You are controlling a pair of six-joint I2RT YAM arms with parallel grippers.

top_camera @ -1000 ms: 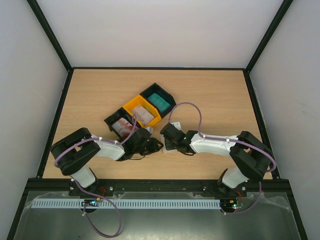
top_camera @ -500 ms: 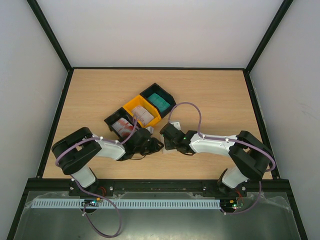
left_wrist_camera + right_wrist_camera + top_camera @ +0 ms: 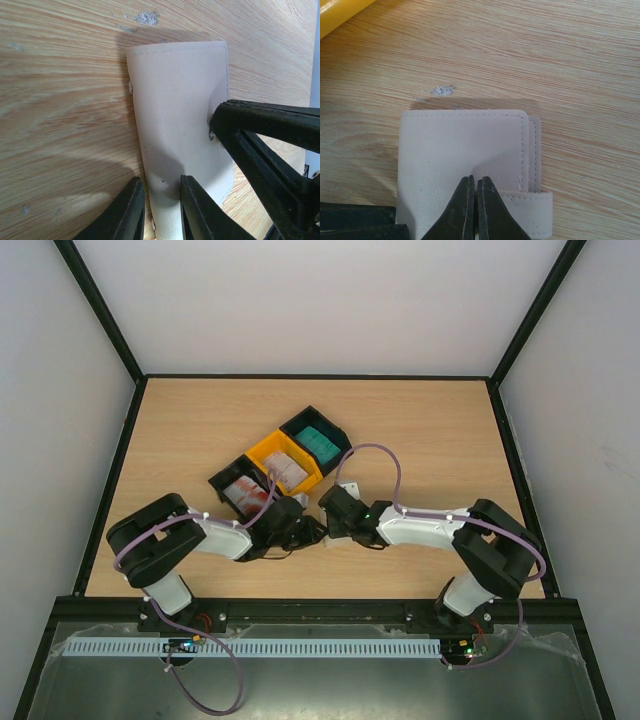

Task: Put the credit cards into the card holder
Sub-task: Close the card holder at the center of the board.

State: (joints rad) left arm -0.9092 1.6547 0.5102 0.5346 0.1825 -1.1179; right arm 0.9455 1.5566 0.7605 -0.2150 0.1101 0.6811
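Note:
The beige card holder [image 3: 175,90] lies folded shut on the wood, its snap tab [image 3: 530,202] wrapped over the cover [image 3: 455,145]. My left gripper [image 3: 161,182] is part open around the holder's near edge, one finger on each side. My right gripper [image 3: 476,179] is shut with its tips at the end of the tab; in the left wrist view it [image 3: 216,125] touches the cover by a snap stud. In the top view both grippers [image 3: 300,525] [image 3: 335,508] meet and hide the holder. The red-blotched card [image 3: 243,493], the white-grey card [image 3: 288,470] and the teal card [image 3: 320,444] lie in the trays.
The joined black, yellow and black trays [image 3: 268,452] stand diagonally just beyond both grippers; a yellow tray corner [image 3: 335,12] shows in the right wrist view. A black frame [image 3: 320,376] borders the wooden table. A pale scuff [image 3: 441,90] marks the wood by the holder.
My right gripper has shifted slightly left and away from me, closer to the left gripper. The left gripper and the cards have stayed in place.

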